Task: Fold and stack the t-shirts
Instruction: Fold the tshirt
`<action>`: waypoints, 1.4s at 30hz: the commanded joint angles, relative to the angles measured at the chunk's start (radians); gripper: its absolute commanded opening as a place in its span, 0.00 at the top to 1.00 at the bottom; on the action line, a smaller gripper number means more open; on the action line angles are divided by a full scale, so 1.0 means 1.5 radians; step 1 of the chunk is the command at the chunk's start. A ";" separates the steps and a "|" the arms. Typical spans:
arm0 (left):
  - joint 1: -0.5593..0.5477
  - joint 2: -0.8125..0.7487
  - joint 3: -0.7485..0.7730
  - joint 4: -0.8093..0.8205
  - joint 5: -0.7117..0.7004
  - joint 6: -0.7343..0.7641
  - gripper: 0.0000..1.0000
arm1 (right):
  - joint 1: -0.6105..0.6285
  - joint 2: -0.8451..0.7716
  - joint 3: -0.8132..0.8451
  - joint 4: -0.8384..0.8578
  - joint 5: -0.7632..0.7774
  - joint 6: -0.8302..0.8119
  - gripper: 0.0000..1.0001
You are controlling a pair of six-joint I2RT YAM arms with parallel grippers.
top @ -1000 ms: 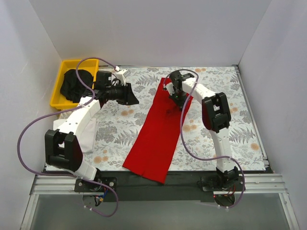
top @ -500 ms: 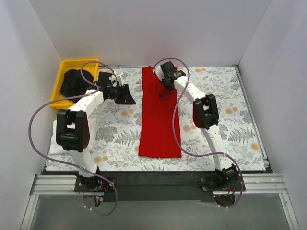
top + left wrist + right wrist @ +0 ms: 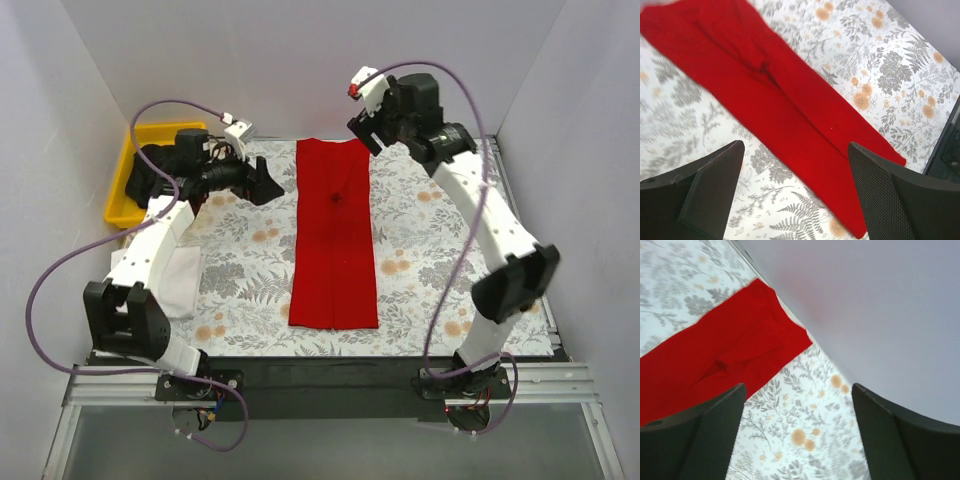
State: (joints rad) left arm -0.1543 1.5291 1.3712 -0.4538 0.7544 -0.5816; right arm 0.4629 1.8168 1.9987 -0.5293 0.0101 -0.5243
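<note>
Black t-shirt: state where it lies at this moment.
In the top view, the black t-shirt sits bunched in the yellow bin at the table's far left corner, well to the left of the red t-shirt.

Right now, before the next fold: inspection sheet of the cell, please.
Surface: floral table cover.
Job's things: red t-shirt folded into a long strip at centre; white t-shirt at left edge, partly under the left arm; black t-shirt bunched in the bin.
Clutter: yellow bin at far-left corner; nothing else seen.
Tools: left tool open, empty, left of the strip; right tool open, empty, above its far end.
Cables: purple cables loop off both arms, none on the red t-shirt.
Surroundings: white walls on three sides.
</note>
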 commanded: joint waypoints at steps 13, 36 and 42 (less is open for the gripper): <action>-0.188 -0.376 -0.426 -0.125 0.056 0.525 0.15 | 0.212 -0.457 -0.724 -0.086 -0.188 -0.268 0.07; -0.376 -0.204 -0.589 0.117 -0.127 0.576 0.47 | 0.279 -0.394 -0.967 0.104 -0.210 -0.424 0.40; -0.379 -0.188 -0.606 0.118 -0.134 0.597 0.57 | 0.281 -0.368 -0.983 0.120 -0.198 -0.425 0.43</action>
State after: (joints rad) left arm -0.7124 1.2476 0.4824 -0.2951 0.5751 0.2722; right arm 0.8780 1.2285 0.5598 -0.3695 -0.3023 -1.1336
